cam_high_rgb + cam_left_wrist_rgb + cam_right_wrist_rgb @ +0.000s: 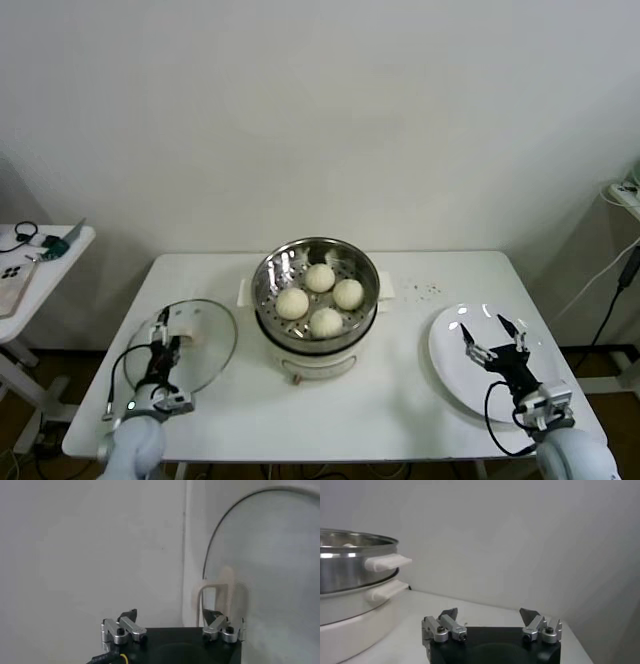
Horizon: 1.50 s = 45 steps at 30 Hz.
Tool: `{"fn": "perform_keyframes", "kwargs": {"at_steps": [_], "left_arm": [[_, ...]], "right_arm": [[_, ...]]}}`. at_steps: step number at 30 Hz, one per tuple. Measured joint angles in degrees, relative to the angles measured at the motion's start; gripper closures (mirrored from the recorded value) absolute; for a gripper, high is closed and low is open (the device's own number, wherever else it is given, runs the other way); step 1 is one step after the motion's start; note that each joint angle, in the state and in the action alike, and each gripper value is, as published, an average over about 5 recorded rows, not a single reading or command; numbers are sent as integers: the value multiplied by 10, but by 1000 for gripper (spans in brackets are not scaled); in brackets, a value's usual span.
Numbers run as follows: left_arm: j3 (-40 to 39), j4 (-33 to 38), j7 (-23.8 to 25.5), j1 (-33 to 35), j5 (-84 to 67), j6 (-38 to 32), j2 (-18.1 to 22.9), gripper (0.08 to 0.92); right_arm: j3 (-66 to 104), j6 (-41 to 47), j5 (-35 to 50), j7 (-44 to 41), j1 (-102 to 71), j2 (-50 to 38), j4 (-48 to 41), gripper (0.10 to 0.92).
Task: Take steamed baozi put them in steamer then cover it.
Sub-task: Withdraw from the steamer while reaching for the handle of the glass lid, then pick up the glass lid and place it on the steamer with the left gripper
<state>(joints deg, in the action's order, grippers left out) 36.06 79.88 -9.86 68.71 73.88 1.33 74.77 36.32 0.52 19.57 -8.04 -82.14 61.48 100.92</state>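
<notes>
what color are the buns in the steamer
Cream-white, all four baozi in the steel steamer; the head view shows them best.

Side table [40, 262] and its clutter cropped, unidentifiable.

No readable text or labels show, as far as these views allow.

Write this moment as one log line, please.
baozi: four in steamer | lid: off | left end effector: open, over lid | right end effector: open, over plate
</notes>
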Motion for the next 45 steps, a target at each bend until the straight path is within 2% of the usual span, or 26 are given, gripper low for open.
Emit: {"fn": "perform_keyframes", "kwargs": {"at_steps": [5, 8, 29, 32, 39, 45], "left_arm": [[-6, -19, -2, -16, -2, 0, -2, 177], [-10, -23, -3, -21, -5, 0, -3, 218], [-13, -21, -3, -12, -9, -3, -3, 818], [-12, -13, -3, -7, -10, 1, -6, 854], [-5, 28, -5, 15, -15, 18, -21, 854], [1, 91, -8, 50, -26, 53, -39, 854]], "right_arm": [[-2, 0, -8, -3, 0, 5, 0, 203], [-4, 0, -13, -5, 1, 8, 0, 203], [-6, -7, -29, -9, 19, 20, -14, 203], [-6, -8, -30, -9, 21, 19, -17, 203], [-7, -10, -30, -8, 28, 15, -22, 203], [-11, -11, -30, -7, 37, 8, -29, 203]]}}
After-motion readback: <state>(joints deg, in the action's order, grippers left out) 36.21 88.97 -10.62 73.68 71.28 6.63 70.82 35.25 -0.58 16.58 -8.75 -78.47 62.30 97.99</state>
